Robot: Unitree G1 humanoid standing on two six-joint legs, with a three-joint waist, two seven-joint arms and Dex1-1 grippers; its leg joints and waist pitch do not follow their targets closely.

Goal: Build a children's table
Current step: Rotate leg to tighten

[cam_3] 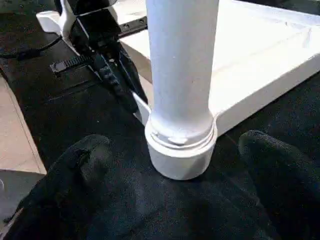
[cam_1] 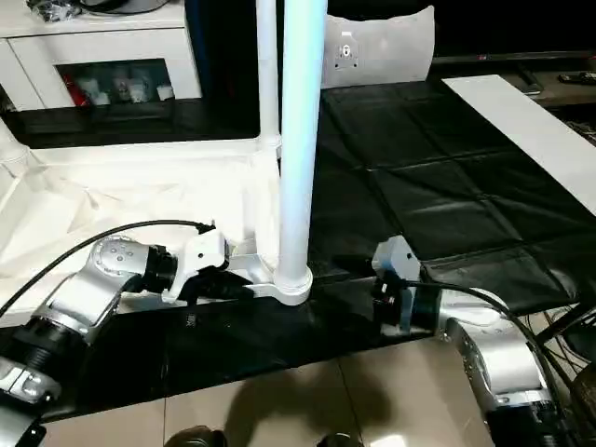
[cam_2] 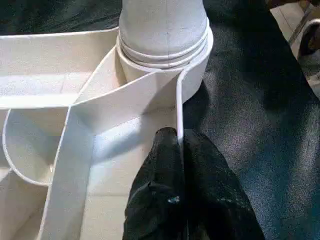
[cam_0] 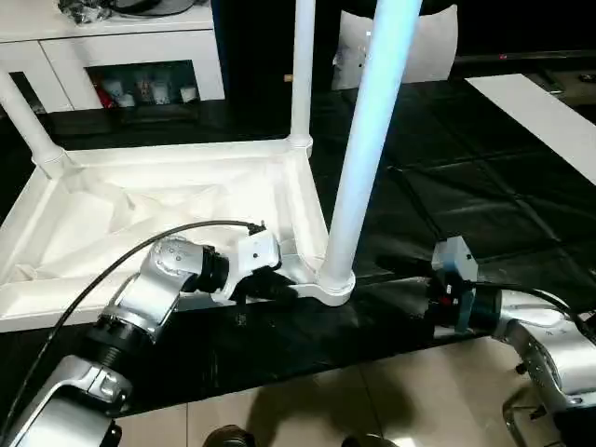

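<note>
**Left hand clamped on the table's rim, right hand spread before the near leg**

On the black mat (cam_0: 466,186) covering the work table, the children's table (cam_0: 140,223) lies upside down, ribbed underside up, with its near edge along the mat's front border above the beige floor tiles (cam_0: 307,400). The near leg (cam_0: 363,140) stands upright in the near right corner socket (cam_0: 333,279); another leg (cam_0: 303,65) rises from the far right corner, and a third leg (cam_0: 23,116) leans out at the far left corner. The left hand (cam_2: 180,145) has its two black fingers pressed together on the thin outer rim wall of the table just beside the near socket. The right hand (cam_3: 175,155) sits low over the mat, its fingers (cam_3: 80,160) spread wide apart, one to each side of the socket's base without touching it. A white cabinet (cam_0: 121,47) with shelves stands behind the table.
</note>
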